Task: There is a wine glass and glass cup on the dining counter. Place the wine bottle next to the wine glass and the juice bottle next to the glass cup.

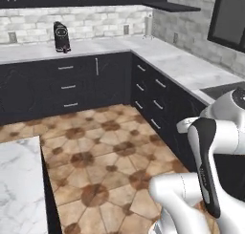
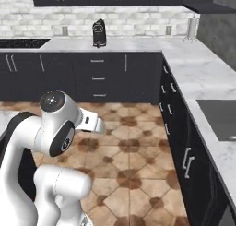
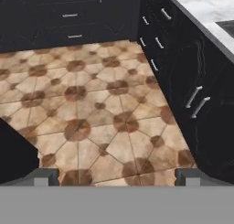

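Marble corner of the dining counter (image 1: 16,180) sits at the lower left of my left base view, white with grey veins, bare on the part I can see; no wine glass, glass cup, wine bottle or juice bottle anywhere in my frames, so I can't say where they stand; pincer (image 3: 116,176) spread wide, nothing between the tips, aimed down at the brown patterned floor tiles (image 3: 91,109); dark cabinets (image 3: 183,81) with bar handles run along the right of the hand view; wall tabletop (image 1: 177,61) wraps the far corner, black coffee machine (image 1: 61,37) standing near its back edge against the brick backsplash (image 2: 138,22); sink (image 2: 221,119) set in the right-hand run; my read: task barely begun, neither bottle in hand, both placements left to do; I'd judge I first have to find the bottles.
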